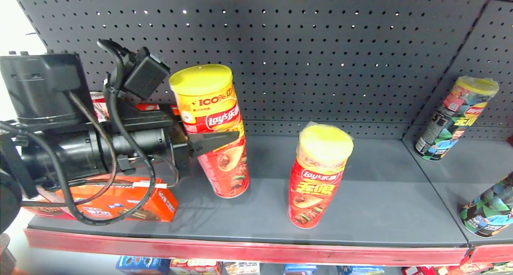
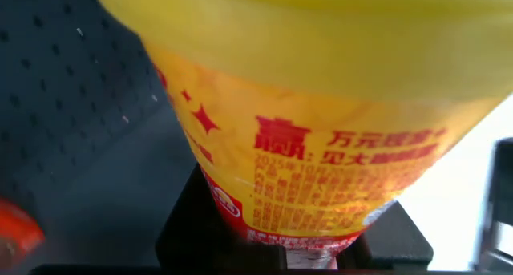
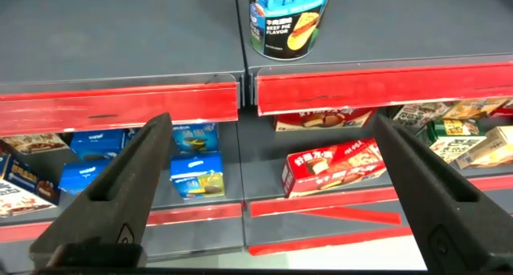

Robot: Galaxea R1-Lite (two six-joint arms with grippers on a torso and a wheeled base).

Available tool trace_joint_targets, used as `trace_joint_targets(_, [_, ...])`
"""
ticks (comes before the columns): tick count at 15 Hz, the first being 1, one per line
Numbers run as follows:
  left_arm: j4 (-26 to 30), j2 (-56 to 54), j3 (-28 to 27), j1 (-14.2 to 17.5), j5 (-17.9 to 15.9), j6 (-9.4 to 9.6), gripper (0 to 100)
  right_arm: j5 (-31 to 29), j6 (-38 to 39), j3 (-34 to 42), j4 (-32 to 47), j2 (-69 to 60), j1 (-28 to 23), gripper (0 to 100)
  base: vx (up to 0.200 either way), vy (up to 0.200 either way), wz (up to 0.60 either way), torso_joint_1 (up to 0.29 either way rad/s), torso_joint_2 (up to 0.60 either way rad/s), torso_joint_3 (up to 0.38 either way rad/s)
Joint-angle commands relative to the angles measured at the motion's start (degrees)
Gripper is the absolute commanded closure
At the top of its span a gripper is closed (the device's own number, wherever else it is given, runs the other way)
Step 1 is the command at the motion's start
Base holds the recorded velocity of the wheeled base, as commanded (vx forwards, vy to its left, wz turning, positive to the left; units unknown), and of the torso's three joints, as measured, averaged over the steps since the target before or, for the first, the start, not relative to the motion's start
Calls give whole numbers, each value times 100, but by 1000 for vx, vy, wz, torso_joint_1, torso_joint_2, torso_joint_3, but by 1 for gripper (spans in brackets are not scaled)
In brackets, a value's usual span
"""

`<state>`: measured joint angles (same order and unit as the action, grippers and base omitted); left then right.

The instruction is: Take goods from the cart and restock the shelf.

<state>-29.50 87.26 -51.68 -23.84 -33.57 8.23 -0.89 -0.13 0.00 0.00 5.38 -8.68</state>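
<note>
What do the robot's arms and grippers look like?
The left arm is black, a thick cylinder with a boxy camera on top and looping black cables; its finger is a dark wedge. The right gripper has two dark, tapering fingers with round marks.

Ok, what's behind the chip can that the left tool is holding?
A perforated back panel rises behind the chip can. Red packs show farther back on its left. The can itself hides whatever stands directly behind it.

Left arm [image 1: 92,150]: glossy black cylinder with boxy camera mount [image 1: 146,72]; black cables [image 1: 110,118] loop around it. Right gripper [image 3: 270,119]: matte black wedge fingers [image 3: 120,199].
</note>
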Motion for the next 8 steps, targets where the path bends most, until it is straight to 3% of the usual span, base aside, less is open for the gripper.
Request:
trace_joint_targets(1, [-363, 634, -141, -68, -35, 30, 100, 1, -4, 0, 0, 25, -2, 0, 0, 0, 0, 0, 0, 0])
trace_joint_targets(3, [-442, 1056, -501, -147, -35, 135, 100, 1, 5, 0, 0, 25, -2, 0, 0, 0, 0, 0, 0, 0])
trace_joint_targets(6, [-407, 1689, -1169, -156, -44, 495, 100, 1, -4, 0, 0, 25, -2, 0, 0, 0, 0, 0, 0, 0])
trace_joint_targets(8, [-390, 2005, -1547, -173, -62, 557, 100, 1, -4, 0, 0, 25, -2, 0, 0, 0, 0, 0, 0, 0])
